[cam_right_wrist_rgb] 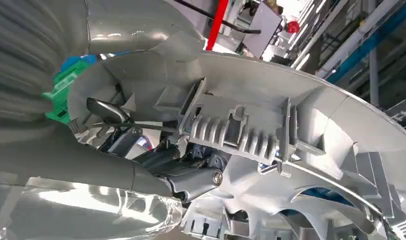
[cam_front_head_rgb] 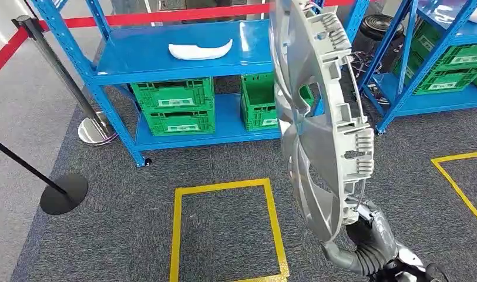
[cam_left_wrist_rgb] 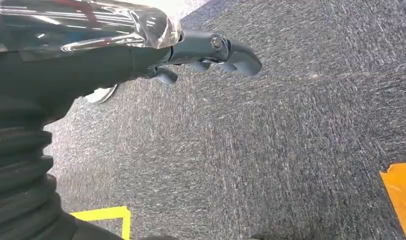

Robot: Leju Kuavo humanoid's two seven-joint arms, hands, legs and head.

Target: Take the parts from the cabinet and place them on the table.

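My right hand (cam_front_head_rgb: 367,234) holds a large grey plastic wheel cover (cam_front_head_rgb: 325,111) upright by its lower rim, in front of the blue cabinet (cam_front_head_rgb: 165,64). The cover's ribbed back faces right. In the right wrist view the dark fingers (cam_right_wrist_rgb: 188,172) hook through the ribbed inner side of the cover (cam_right_wrist_rgb: 301,130). A white curved part (cam_front_head_rgb: 200,50) lies on the cabinet's upper blue shelf. My left hand (cam_left_wrist_rgb: 201,52) hangs over the grey carpet, fingers loosely apart, with nothing in it.
Green crates (cam_front_head_rgb: 174,106) fill the cabinet's lower shelf. A second blue rack (cam_front_head_rgb: 442,70) with green crates stands at the right. Yellow tape (cam_front_head_rgb: 224,229) marks a square on the carpet. Two stanchions (cam_front_head_rgb: 63,194) with a red belt stand at the left.
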